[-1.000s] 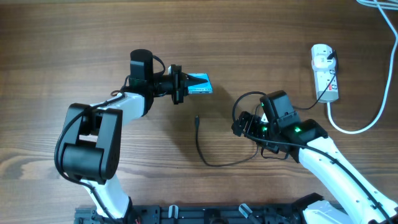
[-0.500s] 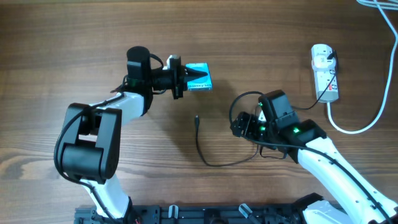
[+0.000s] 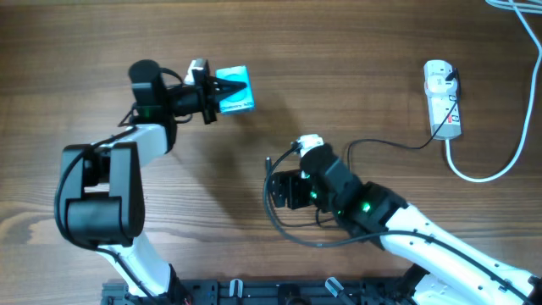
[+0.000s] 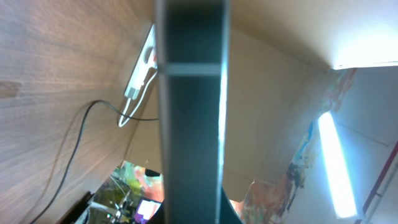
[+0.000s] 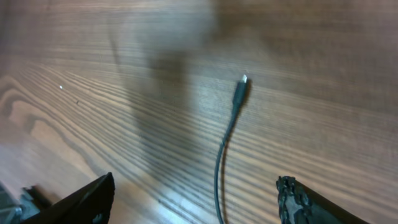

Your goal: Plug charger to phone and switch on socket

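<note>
My left gripper [image 3: 222,91] is shut on the phone [image 3: 236,90], teal-screened, held above the table at upper left. In the left wrist view the phone [image 4: 191,112] fills the middle as a dark upright slab. The charger, a thin black cable [image 3: 292,233], loops on the table; its connector tip [image 3: 268,162] lies free and its plug sits in the socket [image 3: 441,97], a white strip at far right. My right gripper [image 3: 284,191] is open, well above the cable, near the tip. In the right wrist view the tip [image 5: 239,91] lies ahead, between the open fingers [image 5: 199,198].
A thick white cord [image 3: 508,165] runs from the socket along the right edge. The socket and cable also show far off in the left wrist view [image 4: 138,78]. The arm bases stand at the near table edge.
My left gripper lifted the phone and carried it left and farther back. My right gripper moved left across the table, to the cable's free end.
</note>
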